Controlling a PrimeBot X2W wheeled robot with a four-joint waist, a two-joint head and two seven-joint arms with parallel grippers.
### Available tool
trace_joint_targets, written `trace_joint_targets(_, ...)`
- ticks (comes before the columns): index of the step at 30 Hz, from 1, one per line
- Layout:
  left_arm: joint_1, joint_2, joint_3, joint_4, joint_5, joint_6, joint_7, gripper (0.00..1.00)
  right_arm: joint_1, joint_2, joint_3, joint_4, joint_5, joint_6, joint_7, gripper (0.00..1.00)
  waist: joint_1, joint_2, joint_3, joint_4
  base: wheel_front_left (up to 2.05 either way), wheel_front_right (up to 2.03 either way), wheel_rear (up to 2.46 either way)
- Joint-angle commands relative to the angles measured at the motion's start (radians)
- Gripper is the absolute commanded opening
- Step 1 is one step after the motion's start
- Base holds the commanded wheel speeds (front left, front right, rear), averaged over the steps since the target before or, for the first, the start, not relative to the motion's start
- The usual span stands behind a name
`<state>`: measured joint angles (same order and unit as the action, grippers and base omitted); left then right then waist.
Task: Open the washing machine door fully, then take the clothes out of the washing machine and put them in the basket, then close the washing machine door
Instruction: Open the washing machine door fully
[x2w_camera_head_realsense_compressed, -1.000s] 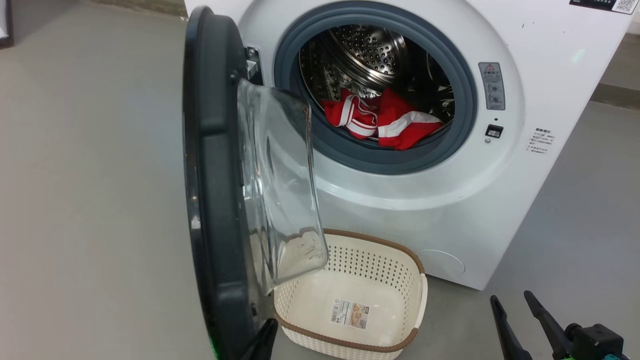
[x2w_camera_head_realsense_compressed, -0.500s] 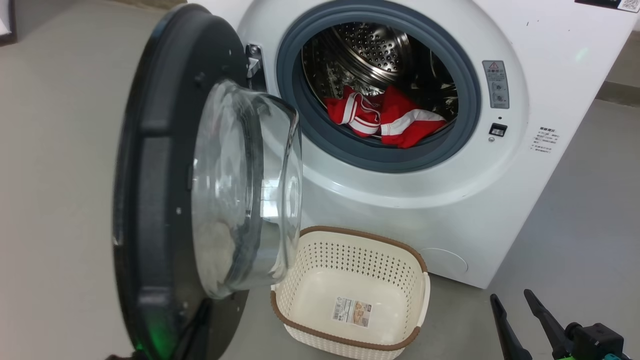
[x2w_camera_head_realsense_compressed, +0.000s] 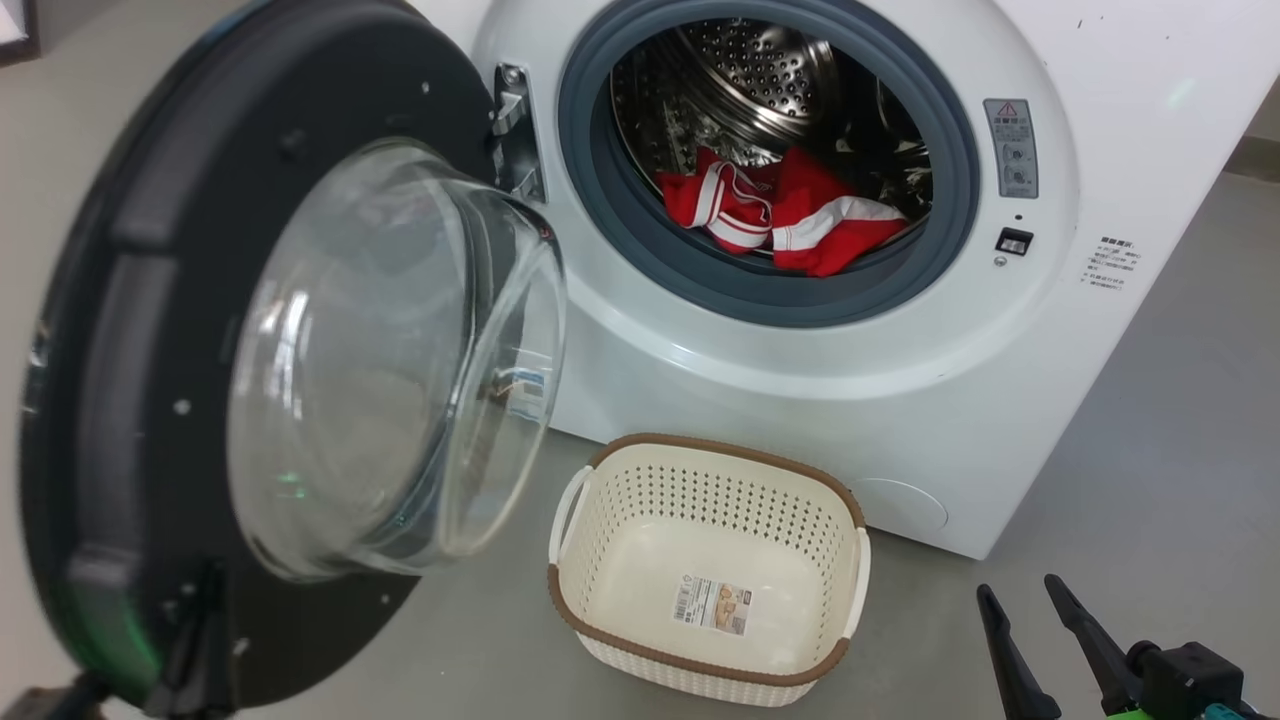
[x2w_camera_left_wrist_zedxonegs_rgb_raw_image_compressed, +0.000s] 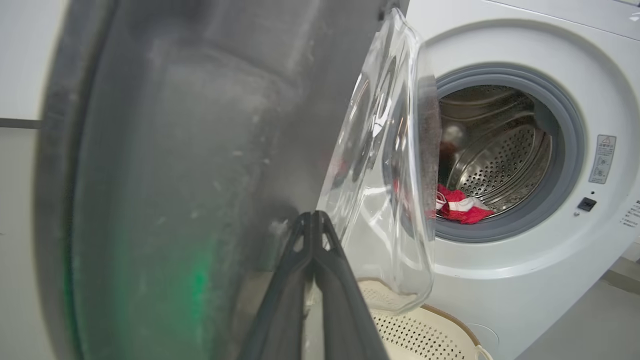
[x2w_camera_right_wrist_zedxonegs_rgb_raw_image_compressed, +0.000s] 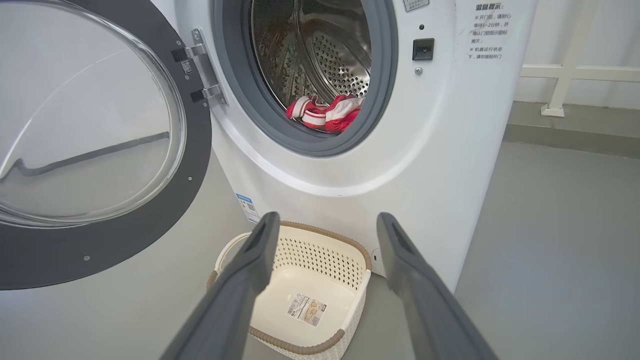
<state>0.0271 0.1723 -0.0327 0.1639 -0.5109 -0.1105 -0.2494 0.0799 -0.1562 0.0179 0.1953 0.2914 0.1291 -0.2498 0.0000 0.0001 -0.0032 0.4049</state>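
Hinged at left, the washing machine door (x2w_camera_head_realsense_compressed: 120, 300) stands open w/ L gripper (x2w_camera_left_wrist_zedxonegs_rgb_raw_image_compressed: 314, 220) jaws pressed together at its black rim, R gripper (x2w_camera_right_wrist_zedxonegs_rgb_raw_image_compressed: 327, 222) jaws wide, holding nothing, near right; red clothes (x2w_camera_head_realsense_compressed: 790, 215) lie in the washing machine (x2w_camera_head_realsense_compressed: 900, 400) drum (x2w_camera_head_realsense_compressed: 760, 80), basket (x2w_camera_head_realsense_compressed: 700, 500) on floor (x2w_camera_head_realsense_compressed: 1150, 450) just in front.

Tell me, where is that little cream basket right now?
In the head view, the basket sits on the floor, low and centre, just in front of the washing machine, with the open door to its left.
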Motion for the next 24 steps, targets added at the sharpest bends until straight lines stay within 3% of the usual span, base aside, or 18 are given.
trace_joint_targets(1, -0.07, 0.042, 0.068, -0.009, 0.012, 0.0, -0.012, 0.0, -0.043, -0.014, 0.023, -0.023, -0.014, 0.002, -0.012, 1.0, 0.0, -0.0001, 0.006, -0.004, 0.0, 0.0, 0.0)
trace_joint_targets(16, -0.267, 0.104, 0.304, 0.203, 0.088, -0.018, -0.012, 0.0, -0.062, -0.017, 0.025, -0.019, -0.025, 0.002, -0.012, 1.0, 0.0, -0.0001, 0.037, -0.034, 0.0, 0.0, 0.0)
trace_joint_targets(24, -0.36, 0.162, 0.291, 0.334, 0.097, -0.02, -0.012, 0.0, -0.071, -0.019, 0.029, -0.018, -0.031, 0.002, -0.012, 1.0, 0.0, -0.0001, 0.053, -0.041, 0.0, 0.0, 0.0)
